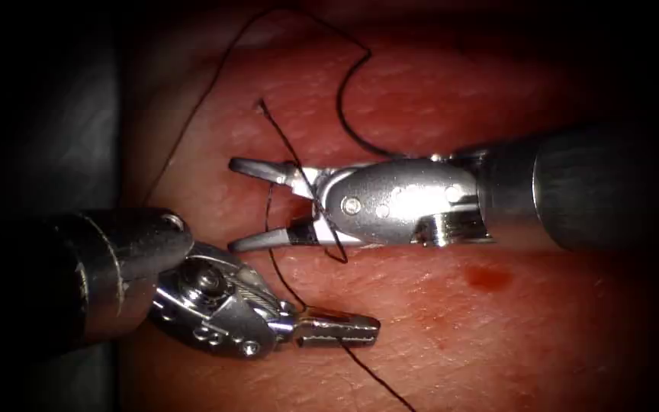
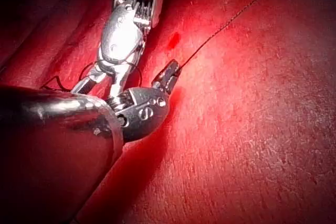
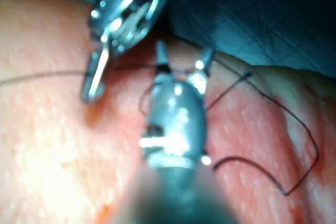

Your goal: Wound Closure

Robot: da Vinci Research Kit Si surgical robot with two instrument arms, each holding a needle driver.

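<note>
**Thread looped round my open right gripper, left gripper pinching the strand**

The thread (image 1: 280,145) comes up out of the tissue (image 1: 436,91) at a short cut end, runs down across the gap between my right gripper's spread jaws and winds about the neck just behind them; from there it drops to my left gripper (image 1: 341,328), which is pressed together on it, and the rest trails off toward the lower edge of the endoscope view; another length arcs above the right gripper (image 1: 257,206) to the curved needle, which lies just above its body.

The risks, as I judge them: the right gripper holds nothing, so the wraps sit on it only by tension, and any slack from my left could let them slide off the tips; a hard pull from the left could instead cinch the thread tight on the right gripper's neck and snag it there; the short end by the tissue could slip back through if the strand is dragged; the lower jaw tip sits close to the tissue and may catch the surface.

The red fluid (image 1: 488,276) spots the tissue to the right, apart from both grippers.
</note>
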